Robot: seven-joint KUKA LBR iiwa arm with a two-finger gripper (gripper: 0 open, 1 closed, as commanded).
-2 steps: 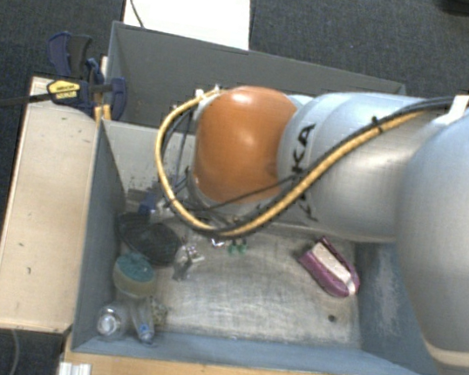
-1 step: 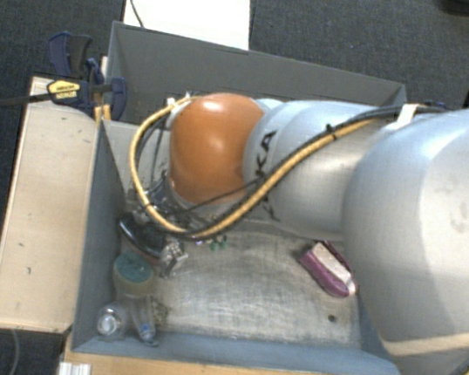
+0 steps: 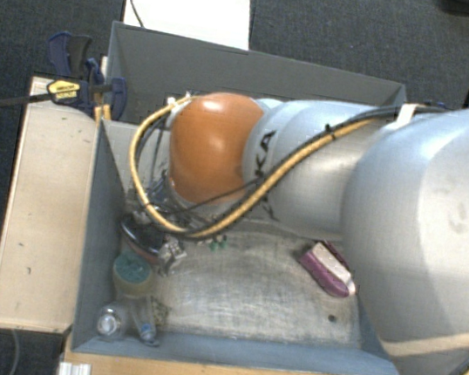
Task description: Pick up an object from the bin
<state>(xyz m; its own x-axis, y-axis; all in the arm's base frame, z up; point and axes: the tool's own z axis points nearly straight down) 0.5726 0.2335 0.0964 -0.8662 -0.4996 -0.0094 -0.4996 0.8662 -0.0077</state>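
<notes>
Hand low by the bin's [image 3: 235, 348] left wall
A clear bottle [image 3: 119, 323] lay in the near-left corner, a round greenish lid [image 3: 131, 270] just behind it. The hand [image 3: 157, 248] hung over the lid, clenched or released I could not tell. A purple block [image 3: 327, 269] lay well apart.

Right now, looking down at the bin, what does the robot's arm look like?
The arm is thick, rounded and silver-grey. A smooth orange cover caps its wrist. Black and yellow cables loop around that cover and run back along the arm, and black lettering marks the pale band beside the cover.
</notes>
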